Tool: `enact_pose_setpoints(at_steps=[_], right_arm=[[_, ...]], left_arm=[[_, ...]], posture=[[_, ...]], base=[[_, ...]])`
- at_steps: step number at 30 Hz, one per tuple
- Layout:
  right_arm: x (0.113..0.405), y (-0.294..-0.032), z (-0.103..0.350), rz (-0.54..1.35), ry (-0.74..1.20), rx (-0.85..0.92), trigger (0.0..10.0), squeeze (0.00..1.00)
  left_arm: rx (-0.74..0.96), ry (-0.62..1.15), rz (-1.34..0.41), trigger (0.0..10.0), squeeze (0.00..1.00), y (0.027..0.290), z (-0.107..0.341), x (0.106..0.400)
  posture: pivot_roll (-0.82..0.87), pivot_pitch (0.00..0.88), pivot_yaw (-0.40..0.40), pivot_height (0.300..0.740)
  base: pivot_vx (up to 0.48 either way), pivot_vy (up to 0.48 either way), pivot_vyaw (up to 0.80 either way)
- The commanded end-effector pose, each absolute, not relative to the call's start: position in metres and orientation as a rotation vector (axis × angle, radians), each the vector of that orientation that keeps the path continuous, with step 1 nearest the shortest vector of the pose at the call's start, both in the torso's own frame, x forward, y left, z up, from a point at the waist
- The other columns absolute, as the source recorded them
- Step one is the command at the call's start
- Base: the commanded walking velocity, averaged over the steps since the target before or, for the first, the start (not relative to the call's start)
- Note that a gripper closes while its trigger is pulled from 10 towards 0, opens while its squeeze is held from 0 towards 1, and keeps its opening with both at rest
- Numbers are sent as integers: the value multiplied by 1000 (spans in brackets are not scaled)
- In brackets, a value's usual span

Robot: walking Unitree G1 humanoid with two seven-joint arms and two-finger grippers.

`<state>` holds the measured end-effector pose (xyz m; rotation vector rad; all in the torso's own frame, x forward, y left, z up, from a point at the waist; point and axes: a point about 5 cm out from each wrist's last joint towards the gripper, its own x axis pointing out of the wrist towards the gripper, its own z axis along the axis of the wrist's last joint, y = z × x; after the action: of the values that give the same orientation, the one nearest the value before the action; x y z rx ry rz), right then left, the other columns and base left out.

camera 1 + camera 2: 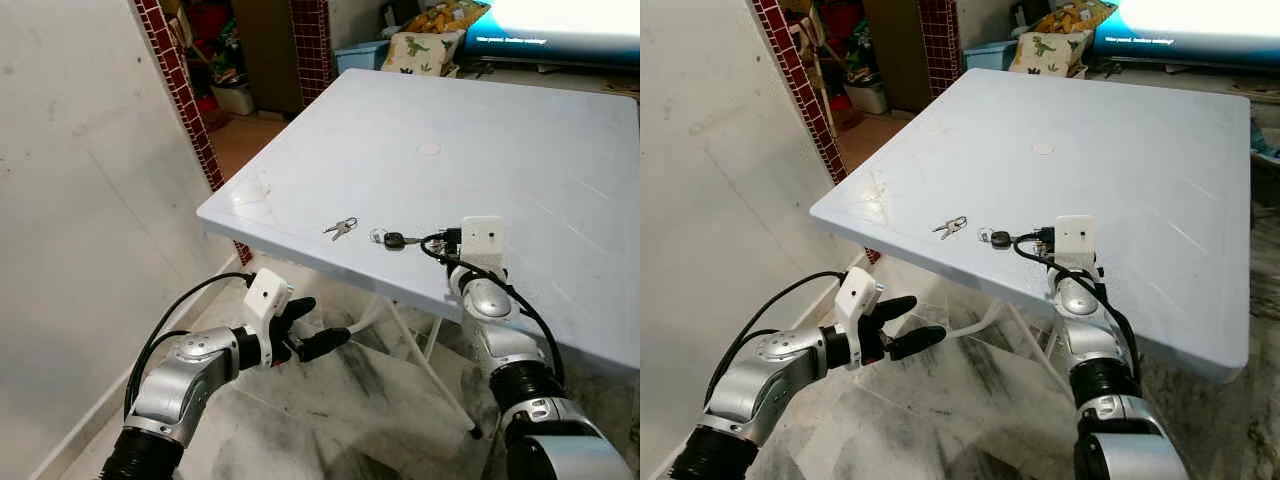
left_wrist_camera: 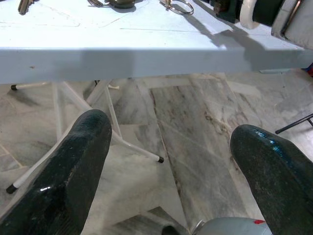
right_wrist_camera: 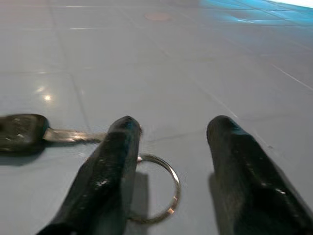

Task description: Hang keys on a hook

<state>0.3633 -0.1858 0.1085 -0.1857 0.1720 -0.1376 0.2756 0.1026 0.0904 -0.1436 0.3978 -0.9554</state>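
A black-headed key (image 1: 394,240) lies near the front edge of the white table (image 1: 450,140), its blade leading to a metal ring (image 3: 159,188). A small bunch of silver keys (image 1: 340,228) lies just left of it. My right gripper (image 3: 173,125) rests low over the table at the ring, open, with one finger (image 3: 105,171) over the ring's edge and the key head (image 3: 19,132) off to its side. Its white wrist box (image 1: 481,240) hides the fingers from above. My left gripper (image 1: 318,322) hangs open in front of the table edge, over the floor, holding nothing.
A pale wall (image 1: 80,200) and a red-tiled pillar (image 1: 180,90) stand close on the left. White folding table legs (image 1: 420,340) cross under the table above a marble floor (image 2: 195,147). Boxes and a dinosaur-print cushion (image 1: 425,50) crowd the far side.
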Motion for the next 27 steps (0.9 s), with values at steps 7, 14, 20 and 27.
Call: enact_pose_setpoints(at_steps=[7,14,20,27], right_arm=[[371,-175,111,-72,224,-136,10000,1000],[369,-178,102,-63,284,-124,10000,1000],[368,-182,96,-56,308,-116,0,388],[367,-188,94,-48,307,-125,0,0]], left_arm=[[-134,402,-937,10000,0,109,92,277],[-136,402,-937,10000,0,109,92,276],[-138,402,-938,10000,0,108,92,276],[-137,401,-937,10000,0,108,92,276]], posture=[[-46,0,143,740],[-46,0,141,740],[-47,0,142,740],[-45,0,144,740]], base=[[0,0,0],[0,0,0],[0,0,0],[0,0,0]])
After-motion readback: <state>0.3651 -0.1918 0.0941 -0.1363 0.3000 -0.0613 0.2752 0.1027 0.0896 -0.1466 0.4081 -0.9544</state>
